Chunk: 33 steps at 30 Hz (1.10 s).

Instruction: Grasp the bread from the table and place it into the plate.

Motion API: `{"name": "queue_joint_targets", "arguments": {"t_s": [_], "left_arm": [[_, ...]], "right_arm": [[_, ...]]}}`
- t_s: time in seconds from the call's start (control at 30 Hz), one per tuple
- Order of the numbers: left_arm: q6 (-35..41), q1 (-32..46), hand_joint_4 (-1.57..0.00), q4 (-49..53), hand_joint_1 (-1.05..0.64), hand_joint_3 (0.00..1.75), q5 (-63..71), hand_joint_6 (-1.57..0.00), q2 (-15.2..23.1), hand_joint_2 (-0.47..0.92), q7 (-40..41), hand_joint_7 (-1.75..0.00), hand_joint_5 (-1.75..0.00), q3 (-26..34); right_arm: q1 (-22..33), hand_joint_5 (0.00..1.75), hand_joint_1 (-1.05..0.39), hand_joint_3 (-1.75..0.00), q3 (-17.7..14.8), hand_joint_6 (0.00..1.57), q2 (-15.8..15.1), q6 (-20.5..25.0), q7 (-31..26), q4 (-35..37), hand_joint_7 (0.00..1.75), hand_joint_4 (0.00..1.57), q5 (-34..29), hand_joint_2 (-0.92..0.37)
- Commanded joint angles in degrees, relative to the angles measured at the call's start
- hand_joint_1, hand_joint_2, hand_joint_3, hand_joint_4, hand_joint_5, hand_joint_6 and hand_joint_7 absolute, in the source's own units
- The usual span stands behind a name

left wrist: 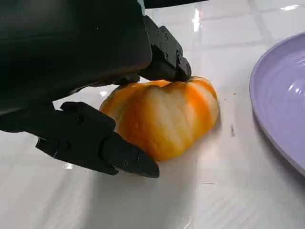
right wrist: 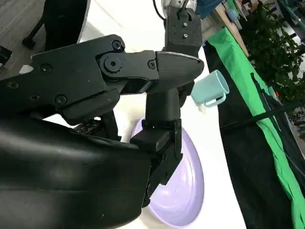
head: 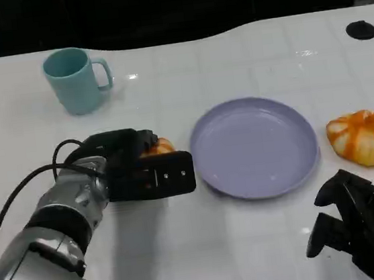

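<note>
An orange-and-white striped bread (head: 163, 145) lies on the white table, just left of the empty lilac plate (head: 254, 147). My left hand (head: 136, 167) covers most of it. In the left wrist view the bread (left wrist: 164, 117) rests on the table with one black finger (left wrist: 167, 59) touching its far side and the thumb (left wrist: 107, 148) against its near side, as the hand closes around it. The plate's rim (left wrist: 286, 109) is close beside it. My right hand (head: 359, 225) hovers over the table's near right, fingers loosely apart and holding nothing. Past its fingers (right wrist: 162, 138) lies the plate (right wrist: 183, 195).
A second striped bread (head: 364, 135) lies right of the plate, just beyond my right hand. A teal mug (head: 75, 80) stands at the back left, also seen as the mug (right wrist: 209, 88). Black round holes (head: 361, 29) mark the table's far corners.
</note>
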Motion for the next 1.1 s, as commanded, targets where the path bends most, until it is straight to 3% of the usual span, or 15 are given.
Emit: {"name": "queue_joint_targets", "arguments": {"t_s": [0.03,0.07,0.13,0.2,0.23,0.27,0.33,0.37,0.53,0.63,0.83,0.87,0.9,0.97,1.1], "left_arm": [[-1.7,0.5,-0.97,1.0,-0.23,0.16,-0.1,-0.95,0.2,0.92,4.1,-0.13,-0.42,-0.4],[-1.9,0.5,-0.92,1.1,-0.23,0.15,0.0,-1.06,0.2,0.92,4.8,-0.08,-0.69,-0.5],[-2.4,0.8,-0.89,1.3,-0.22,0.12,-0.1,-1.14,0.4,0.91,6.4,-0.06,-0.94,-0.5],[-2.8,1.1,-0.83,1.4,-0.22,0.07,-0.1,-1.24,0.6,0.89,9.2,-0.11,-1.37,-0.4],[-2.9,1.3,-0.77,1.4,-0.21,0.18,0.0,-1.11,0.7,0.9,10.5,-0.45,-1.55,-0.4],[-2.9,1.2,-0.73,1.5,-0.21,0.26,0.2,-0.86,0.7,0.91,11.4,-0.98,-1.66,-0.6],[-3.6,1.2,-0.73,1.4,-0.19,0.29,0.9,-0.69,0.9,0.91,14.0,-1.38,-1.72,-1.3],[-3.9,1.2,-0.75,1.5,-0.18,0.29,1.1,-0.67,1.0,0.9,14.9,-1.42,-1.74,-1.5],[-4.9,0.8,-0.82,1.1,-0.19,0.26,1.8,-0.7,1.0,0.89,19.1,-1.41,-1.75,-2.4],[-5.4,0.6,-0.85,0.8,-0.19,0.22,1.9,-0.74,0.9,0.9,20.9,-1.29,-1.75,-2.4],[-5.5,0.2,-0.85,0.4,-0.18,0.21,-0.2,-0.72,0.2,0.91,21.3,-1.36,-1.75,-0.4],[-5.3,-0.1,-0.86,-0.1,-0.13,0.25,-1.9,-0.65,-0.4,0.91,21.0,-1.59,-1.75,1.3],[-5.1,-0.3,-0.86,-0.4,-0.11,0.26,-3.1,-0.63,-0.8,0.9,20.8,-1.67,-1.75,2.4],[-5.0,-0.9,-0.87,-1.1,-0.1,0.29,-4.5,-0.6,-1.5,0.9,20.5,-1.73,-1.75,3.6],[-4.7,-2.4,-0.89,-2.9,-0.15,0.63,-6.3,-0.59,-2.9,0.76,19.9,-1.75,-1.75,5.2]], "right_arm": [[0.3,1.75,-0.47,-0.37,-0.7,0.5,-0.8,0.2,-0.3,-0.9,1.62,0.65,0.6,-0.92],[0.3,1.75,-0.47,-0.37,-0.6,0.51,-0.8,0.2,-0.4,-0.9,1.61,0.65,0.5,-0.92],[0.3,1.75,-0.47,-0.38,-0.6,0.51,-0.9,0.0,-0.2,-0.8,1.61,0.65,0.5,-0.92],[0.4,1.75,-0.47,-0.38,-0.7,0.5,-1.1,-0.2,0.2,-0.6,1.61,0.65,0.7,-0.92],[0.3,1.75,-0.47,-0.38,-0.8,0.5,-1.2,-0.2,0.3,-0.6,1.61,0.65,0.8,-0.92],[0.3,1.75,-0.47,-0.38,-0.8,0.5,-1.2,-0.3,0.3,-0.6,1.61,0.65,0.7,-0.92],[0.3,1.75,-0.48,-0.38,-0.6,0.5,-1.4,-0.6,0.4,-0.4,1.61,0.66,0.3,-0.92],[0.3,1.75,-0.48,-0.38,-0.6,0.5,-1.4,-0.7,0.3,-0.3,1.61,0.65,0.2,-0.92],[0.1,1.75,-0.47,-0.38,-0.7,0.5,-1.1,-0.4,-0.1,-0.2,1.61,0.65,0.6,-0.92],[0.0,1.75,-0.47,-0.38,-0.6,0.51,-1.2,-0.4,-0.2,-0.1,1.61,0.65,0.4,-0.92],[-0.1,1.75,-0.47,-0.37,-0.7,0.51,-1.2,-0.6,0.0,0.3,1.62,0.66,0.5,-0.92],[-0.2,1.75,-0.47,-0.37,-0.7,0.51,-1.2,-0.7,0.2,0.5,1.61,0.66,0.7,-0.92],[-0.2,1.75,-0.47,-0.36,-0.8,0.52,-1.2,-0.7,0.4,0.6,1.61,0.66,0.7,-0.92],[-0.3,1.75,-0.47,-0.36,-0.7,0.52,-1.2,-0.6,0.0,0.6,1.61,0.66,0.5,-0.92],[-0.3,1.75,-0.47,-0.37,-0.5,0.53,-1.2,-0.7,-0.3,0.5,1.61,0.66,0.1,-0.92]]}}
